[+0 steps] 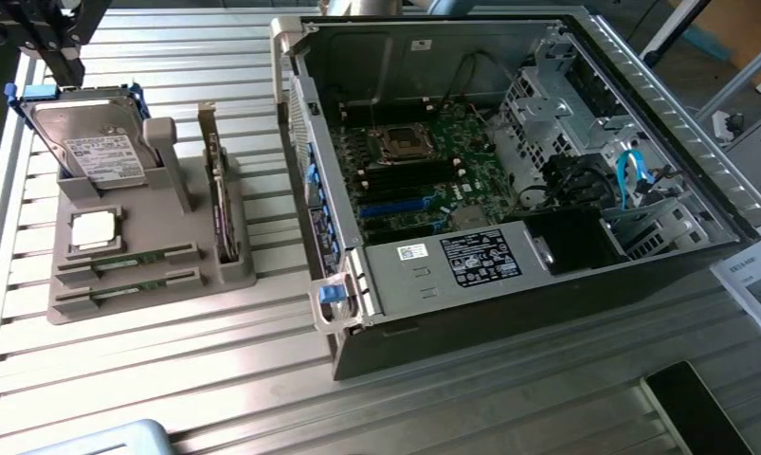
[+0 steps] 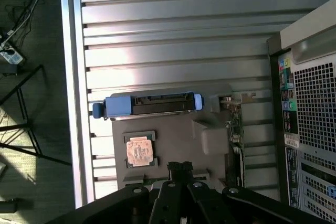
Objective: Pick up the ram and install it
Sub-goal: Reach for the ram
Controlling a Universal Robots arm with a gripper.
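- Claw (image 1: 64,74) (image 2: 181,167): at the exterior view's far left, hanging above the gray tray (image 1: 247,275). Fingers closed together, holding nothing, touching nothing.
- Hard drive (image 1: 87,144): upright at the tray's back end, in a blue frame, just below the claw.
- Processor chip (image 1: 93,230): flat in its own recess, in front of the drive.
- Ram (image 1: 134,260): thin green stick lying in a tray slot just in front of the chip, well apart from the claw.
- Second stick (image 1: 121,290): a look-alike in the next slot, nearer the tray's front edge.
- Card with metal bracket (image 1: 214,185): on edge along the tray's right side.
- Slatted metal table (image 1: 165,379): carries everything.
- Computer case (image 1: 683,152): open, to the exterior view's right of the tray; green board (image 1: 412,175) inside, power box (image 1: 469,261) at its front.
- Blue cable (image 1: 626,175): looped inside the case's right end.
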